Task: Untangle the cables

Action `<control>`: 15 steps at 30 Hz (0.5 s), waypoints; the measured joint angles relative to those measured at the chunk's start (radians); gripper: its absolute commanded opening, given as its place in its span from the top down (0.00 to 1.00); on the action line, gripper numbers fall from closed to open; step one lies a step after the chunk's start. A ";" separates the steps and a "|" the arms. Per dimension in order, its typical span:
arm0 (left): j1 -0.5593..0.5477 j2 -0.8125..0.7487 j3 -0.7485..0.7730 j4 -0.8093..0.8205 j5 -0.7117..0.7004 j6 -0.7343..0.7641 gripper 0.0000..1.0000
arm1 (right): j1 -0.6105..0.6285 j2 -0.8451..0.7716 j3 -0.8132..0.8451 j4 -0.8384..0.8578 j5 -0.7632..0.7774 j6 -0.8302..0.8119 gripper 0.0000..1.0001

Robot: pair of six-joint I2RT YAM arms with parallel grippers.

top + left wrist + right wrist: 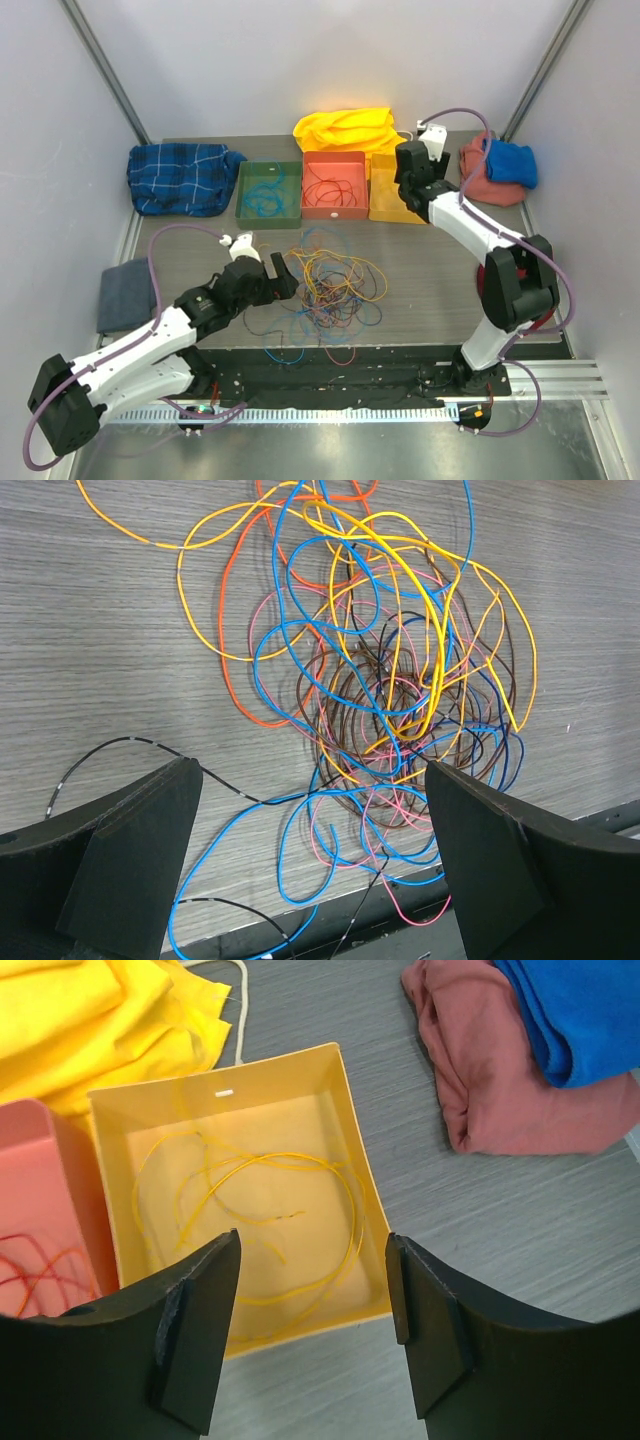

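Multicoloured tangled cables (pixel 325 285) on grey woodgrain table (pixel 425 300)

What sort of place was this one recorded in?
Likely a robot lab cell: a table boxed in by plain white panels, a metal mounting rail at its near edge, and coloured sorting bins behind a tangle of cables.

Left gripper (pixel 312 780) fingers (pixel 140 850) spread wide, empty. Cables (pixel 390 680) tangled heap on surface (pixel 100 660), loose strands reaching near edge, blue loop between fingers.
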 measured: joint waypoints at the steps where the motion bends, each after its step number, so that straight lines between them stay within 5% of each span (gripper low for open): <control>1: 0.000 0.005 0.000 0.004 0.003 0.000 0.00 | 0.008 -0.025 -0.015 -0.008 0.003 0.000 0.33; 11: 0.000 0.050 0.000 0.026 0.013 -0.006 0.00 | 0.266 -0.403 -0.301 0.023 -0.113 0.070 0.37; 15: 0.000 0.057 0.000 0.032 0.013 -0.014 0.00 | 0.408 -0.397 -0.426 0.024 -0.209 0.118 0.39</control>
